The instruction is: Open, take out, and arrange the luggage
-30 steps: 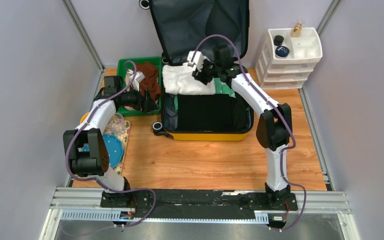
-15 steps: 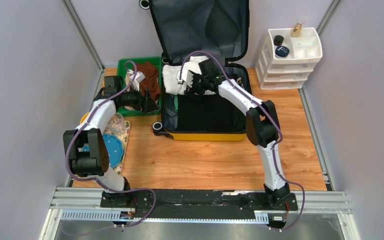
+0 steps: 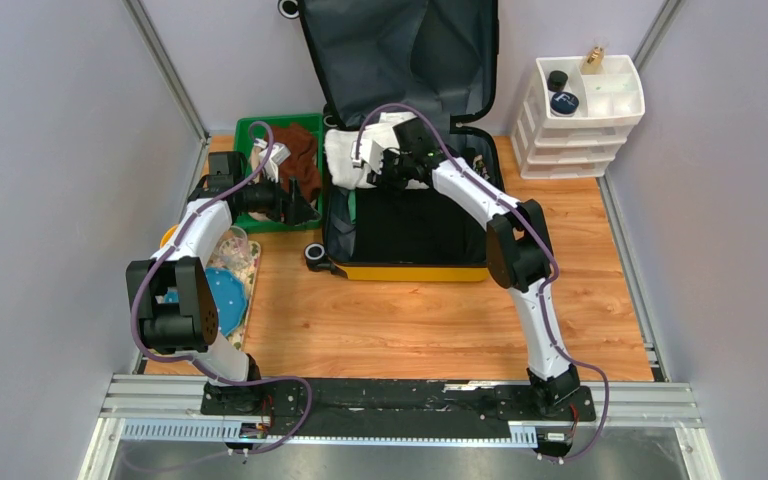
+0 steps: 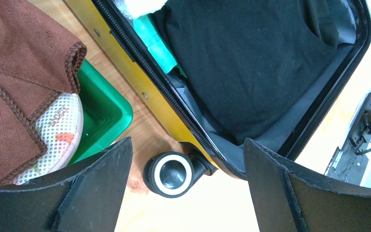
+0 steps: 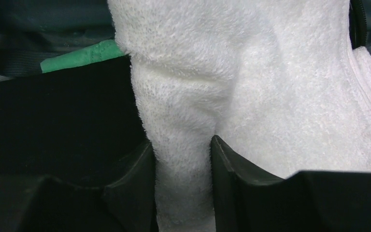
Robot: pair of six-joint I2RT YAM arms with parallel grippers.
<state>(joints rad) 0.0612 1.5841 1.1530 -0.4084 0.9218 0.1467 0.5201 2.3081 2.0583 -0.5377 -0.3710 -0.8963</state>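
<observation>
Open luggage (image 3: 420, 272), wheels (image 3: 317, 257) left, axis seemingly crosswise

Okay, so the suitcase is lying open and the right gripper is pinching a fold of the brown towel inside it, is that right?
Not quite. The right gripper has its fingers around a fold of a white towel, not a brown one, and hasn't closed on it yet; the right wrist view shows it. The suitcase is lying open, as you say. The brown cloth lies in the green tray.

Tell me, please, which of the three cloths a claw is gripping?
None yet; the white towel's fold is between the right claw's part-open fingers. The brown cloth lies in the green tray and the black one flat in the suitcase, both ungripped.
</observation>
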